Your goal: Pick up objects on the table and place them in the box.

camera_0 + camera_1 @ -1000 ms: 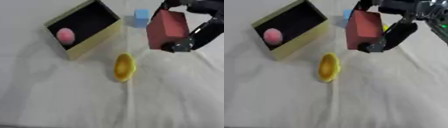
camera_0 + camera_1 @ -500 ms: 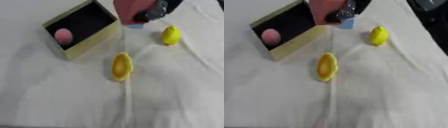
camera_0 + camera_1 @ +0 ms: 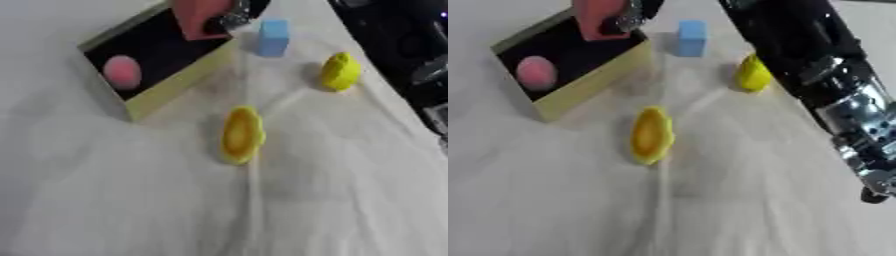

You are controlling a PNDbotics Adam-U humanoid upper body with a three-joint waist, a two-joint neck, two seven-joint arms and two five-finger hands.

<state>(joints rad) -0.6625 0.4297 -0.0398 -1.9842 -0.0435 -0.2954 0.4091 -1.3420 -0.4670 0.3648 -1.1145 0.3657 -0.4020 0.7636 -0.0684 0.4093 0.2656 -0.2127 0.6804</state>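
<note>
At the far left of the desk [image 3: 105, 200], which is covered in a pale, creased cloth, sits the box [image 3: 179, 80], set askew, with pale yellow walls and a black inside. A pink ball [image 3: 122, 71] lies in its left part. Over the box's far right corner I hold a red block [image 3: 598, 17]; my right robot hand [image 3: 627, 19] has its fingers curled round the block's right side, and only a dark and silver part of that hand shows against the red, right at the top edge of both views. Whether the block touches the box rim or floor I cannot tell.

Just beside the box's right wall, near the far edge of the desk, stands a light blue cube [image 3: 273, 37], apart from the box. Toward the middle of the desk, nearer to me than the box, lies a flat, long yellow piece [image 3: 241, 134] with wavy edges, its long side pointing away from me. To its right and farther off sits a rounder yellow object [image 3: 339, 71], close to the dark bulk of my right arm [image 3: 815, 65], which crosses the right side of the desk from the near right up to the far edge, black with a silver joint lower down.

My left robot hand shows in neither view
</note>
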